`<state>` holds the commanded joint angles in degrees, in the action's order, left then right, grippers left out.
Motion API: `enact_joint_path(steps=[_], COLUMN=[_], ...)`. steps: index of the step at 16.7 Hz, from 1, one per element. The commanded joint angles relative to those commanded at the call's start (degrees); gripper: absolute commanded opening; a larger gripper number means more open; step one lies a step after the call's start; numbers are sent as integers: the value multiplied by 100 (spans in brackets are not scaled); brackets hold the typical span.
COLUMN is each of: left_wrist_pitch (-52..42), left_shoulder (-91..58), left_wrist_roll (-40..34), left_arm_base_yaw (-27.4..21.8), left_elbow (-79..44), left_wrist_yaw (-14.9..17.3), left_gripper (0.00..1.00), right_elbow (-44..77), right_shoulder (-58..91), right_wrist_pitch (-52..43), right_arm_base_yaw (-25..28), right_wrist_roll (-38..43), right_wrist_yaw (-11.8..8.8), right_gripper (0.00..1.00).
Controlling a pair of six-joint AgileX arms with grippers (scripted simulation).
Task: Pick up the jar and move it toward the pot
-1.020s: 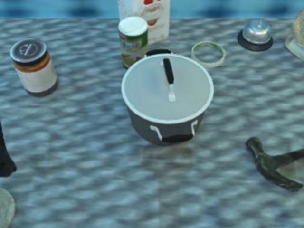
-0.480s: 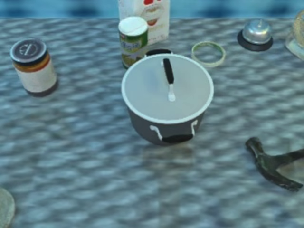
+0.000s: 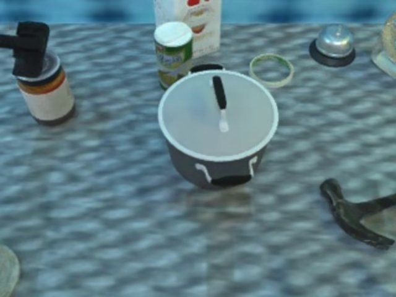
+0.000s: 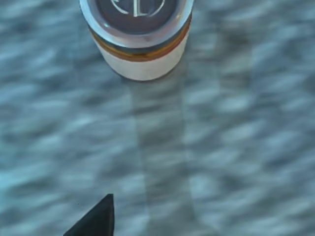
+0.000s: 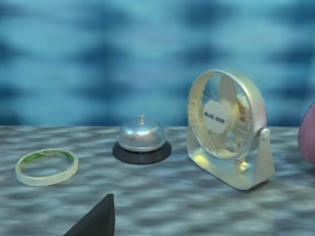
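Observation:
The jar point(image 3: 44, 93) stands upright at the back left of the table, with a dark lid, an orange band and a white label. My left gripper point(image 3: 28, 46) hovers over the lid's far edge, open and holding nothing. The left wrist view looks down on the jar point(image 4: 140, 34) with one dark fingertip point(image 4: 101, 219) well short of it. The pot point(image 3: 218, 124) sits mid-table with its pale lid on, well right of the jar. My right gripper is out of the top view; one fingertip point(image 5: 101, 219) shows in its wrist view, open above bare table.
A green-labelled canister point(image 3: 173, 52) and a white carton point(image 3: 189, 21) stand behind the pot. A tape ring point(image 3: 271, 69), a bell point(image 3: 333, 44) and a small fan point(image 5: 229, 128) are at the back right. A dark hammer point(image 3: 352, 213) lies at the front right.
My left gripper left the table's front left edge, went out of view, and now hangs over the jar at the back left. The jar and pot have not moved.

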<state>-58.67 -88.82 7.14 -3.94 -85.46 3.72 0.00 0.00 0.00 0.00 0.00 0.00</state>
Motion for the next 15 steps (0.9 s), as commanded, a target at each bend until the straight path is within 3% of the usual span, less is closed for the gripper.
enact_joint_path(steps=[7, 15], left_wrist_pitch=[-2153, -2595], left_shoulder=[-3761, -5543], left_wrist_roll=[80, 109], left_arm_base_yaw=[120, 310], left_elbow=[-3450, -5871], left_wrist_yaw=[-104, -246], left_gripper=[100, 100], right_elbow=[0, 0], right_shoulder=[0, 0], right_wrist_pitch=[0, 0], right_arm_base_yaw=[0, 0], right_wrist_roll=[0, 0], right_wrist_yaw=[0, 0], right_gripper=[100, 100])
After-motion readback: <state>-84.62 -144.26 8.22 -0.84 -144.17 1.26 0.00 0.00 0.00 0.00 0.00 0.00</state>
